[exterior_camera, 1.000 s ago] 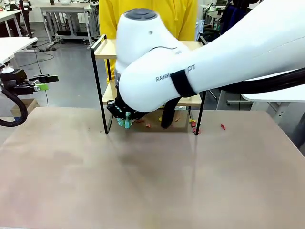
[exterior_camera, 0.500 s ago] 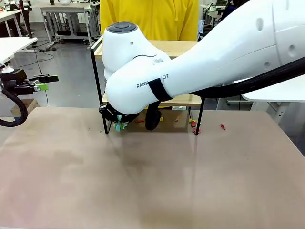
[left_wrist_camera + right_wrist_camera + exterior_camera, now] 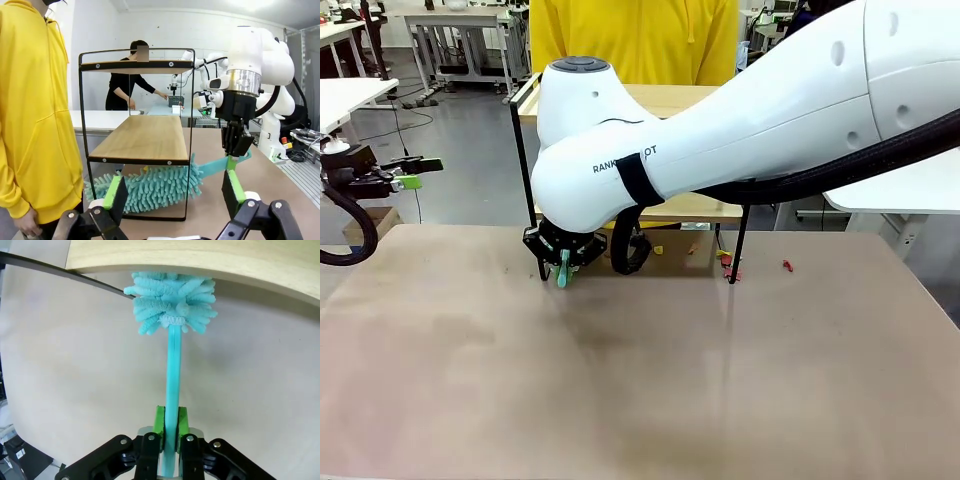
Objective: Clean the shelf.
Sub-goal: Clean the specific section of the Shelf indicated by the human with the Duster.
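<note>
Shelf [image 3: 685,98] stands on the far part of the table [image 3: 620,380], just in front of a person in yellow [image 3: 640,40], and small red scraps [image 3: 786,265] lie on the table near its leg on the robot's right. The right gripper [image 3: 170,421] is low at the shelf's left front leg, its fingers pressed together on the thin handle of a teal duster [image 3: 172,305], whose fluffy head lies under the lower board. The left gripper [image 3: 175,192] is beside the table on the left, away from the shelf, its fingers wide apart and holding nothing.
</note>
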`<act>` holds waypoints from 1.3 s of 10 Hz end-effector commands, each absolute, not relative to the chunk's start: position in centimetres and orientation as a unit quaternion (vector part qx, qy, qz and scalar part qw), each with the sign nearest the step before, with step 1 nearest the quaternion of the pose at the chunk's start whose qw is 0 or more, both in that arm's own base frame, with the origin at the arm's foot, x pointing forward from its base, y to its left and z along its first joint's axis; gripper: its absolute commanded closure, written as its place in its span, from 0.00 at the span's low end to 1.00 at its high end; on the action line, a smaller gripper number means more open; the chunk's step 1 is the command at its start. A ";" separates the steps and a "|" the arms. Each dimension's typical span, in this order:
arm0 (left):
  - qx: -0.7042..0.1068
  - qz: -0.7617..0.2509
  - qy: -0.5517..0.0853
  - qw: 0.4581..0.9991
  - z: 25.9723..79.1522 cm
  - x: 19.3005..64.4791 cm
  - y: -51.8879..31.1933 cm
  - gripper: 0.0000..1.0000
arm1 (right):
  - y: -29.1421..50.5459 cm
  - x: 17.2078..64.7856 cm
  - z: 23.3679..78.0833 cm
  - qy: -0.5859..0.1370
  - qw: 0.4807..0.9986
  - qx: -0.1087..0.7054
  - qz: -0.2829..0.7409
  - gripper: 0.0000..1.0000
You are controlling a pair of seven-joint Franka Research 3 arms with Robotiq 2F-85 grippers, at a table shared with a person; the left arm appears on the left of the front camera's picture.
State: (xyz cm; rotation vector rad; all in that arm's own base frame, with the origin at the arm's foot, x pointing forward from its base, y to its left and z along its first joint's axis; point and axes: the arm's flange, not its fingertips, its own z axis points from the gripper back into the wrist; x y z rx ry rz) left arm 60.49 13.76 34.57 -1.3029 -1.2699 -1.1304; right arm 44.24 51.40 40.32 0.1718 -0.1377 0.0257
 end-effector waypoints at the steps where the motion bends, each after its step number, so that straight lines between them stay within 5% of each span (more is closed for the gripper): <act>1: -0.532 -0.464 -0.524 0.477 34.8 60.2 13.6 0.00 | 51.5 43.8 40.7 -0.085 0.993 0.078 0.003 0.87; 6: -0.532 -0.464 -0.524 0.477 34.8 60.2 13.6 0.00 | 47.6 40.8 35.3 -0.081 0.994 0.071 -0.019 0.87; 13: -0.532 -0.464 -0.524 0.477 34.8 60.2 13.6 0.00 | 32.3 37.1 35.8 -0.069 0.992 0.046 -0.093 0.87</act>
